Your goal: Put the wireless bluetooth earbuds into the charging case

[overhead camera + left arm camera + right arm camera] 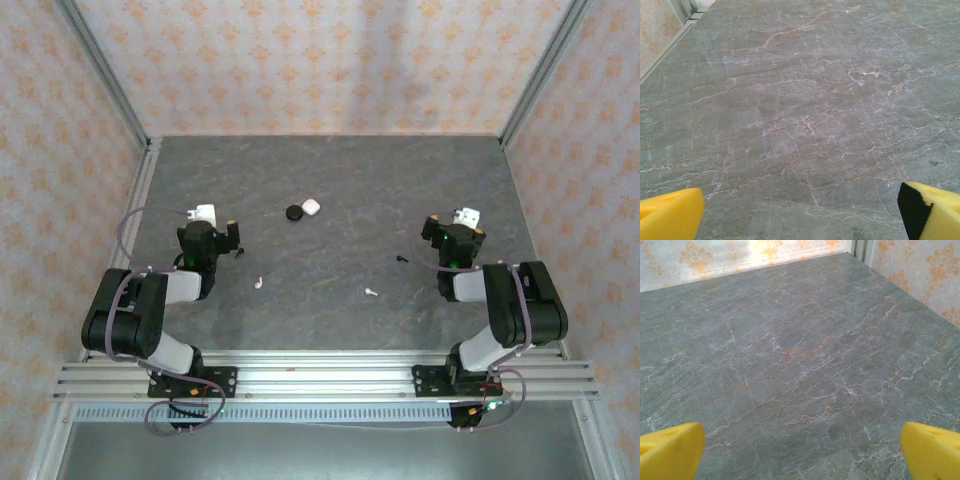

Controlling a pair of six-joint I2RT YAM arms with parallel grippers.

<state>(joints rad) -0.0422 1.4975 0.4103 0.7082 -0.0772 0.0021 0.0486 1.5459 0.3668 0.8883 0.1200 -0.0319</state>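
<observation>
Charging case (311, 206): small white, faintly pink rounded-square pebble, lying mid-tabletop (400, 170) toward the far side, just beside a black disc (294, 213) on its left. Two tiny pale buds lie loose and well apart nearer the arms: left earbud (259, 283), right earbud (370, 292). Left gripper (800, 210) and right gripper (800, 455) both have jaws spread wide, empty, over bare marbled surface.
</observation>
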